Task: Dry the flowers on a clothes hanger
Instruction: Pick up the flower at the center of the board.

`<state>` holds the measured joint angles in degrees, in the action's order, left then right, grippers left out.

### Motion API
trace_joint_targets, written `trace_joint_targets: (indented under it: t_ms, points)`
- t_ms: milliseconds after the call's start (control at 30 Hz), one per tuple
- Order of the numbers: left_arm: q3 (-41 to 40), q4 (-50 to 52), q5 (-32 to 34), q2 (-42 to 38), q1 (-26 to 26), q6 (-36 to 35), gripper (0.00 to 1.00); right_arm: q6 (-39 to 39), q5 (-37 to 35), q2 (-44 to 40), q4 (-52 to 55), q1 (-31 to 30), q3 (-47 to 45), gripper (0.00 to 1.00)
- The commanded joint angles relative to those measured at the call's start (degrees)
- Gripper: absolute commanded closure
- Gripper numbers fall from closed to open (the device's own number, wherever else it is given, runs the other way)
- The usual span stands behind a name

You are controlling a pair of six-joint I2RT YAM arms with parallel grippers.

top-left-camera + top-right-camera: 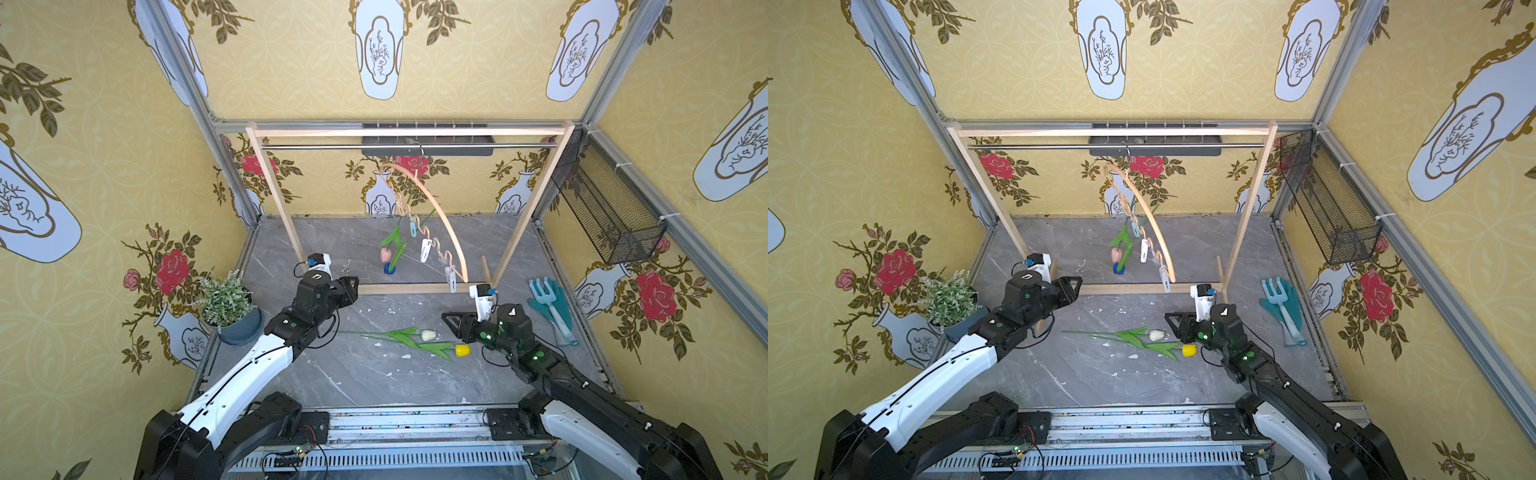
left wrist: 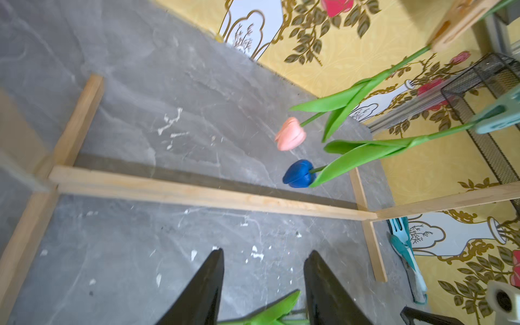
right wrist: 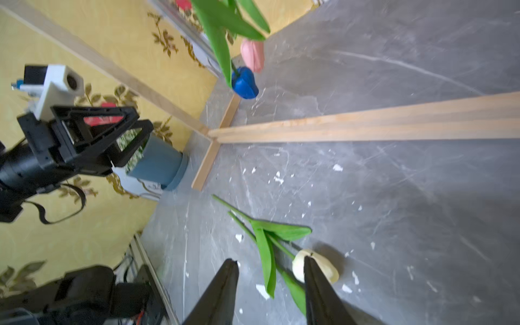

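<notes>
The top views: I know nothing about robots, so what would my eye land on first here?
Probably the clothes hanger dangling from the metal rail at the back, with a pink tulip and a blue tulip hanging head-down from it. Next, the cream-white tulip and yellow tulip lying on the grey table, close by the open right gripper. The yellow wallpaper with red roses is loud all round.

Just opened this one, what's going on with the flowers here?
The robot is pegging tulips onto the clothes hanger on the rack. The pink tulip and blue tulip hang head-down from its pegs; the cream tulip and yellow tulip lie on the table. Both grippers are open and empty, the right gripper by the cream tulip, the left gripper near the rack's base.
</notes>
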<state>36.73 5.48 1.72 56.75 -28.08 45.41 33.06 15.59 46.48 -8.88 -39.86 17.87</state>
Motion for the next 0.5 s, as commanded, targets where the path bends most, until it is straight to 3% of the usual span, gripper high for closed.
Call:
trace_joint_targets:
  t_ms: [0, 233, 467]
  points:
    - [-2.8, 2.64, 0.96, -2.2, 0.02, 3.52, 0.51, -2.5, -7.85, 1.96, 6.82, -7.15, 1.82, 0.56]
    - [-4.4, 9.8, 2.12, -2.15, -0.04, 8.25, 0.53, -4.76, -15.02, 16.01, 5.84, -20.66, 7.53, 0.56]
    - [-2.01, 22.41, 1.53, 1.92, -0.51, 18.63, 0.61, -3.4, -14.95, 22.11, -0.58, -22.11, 7.63, 0.59]
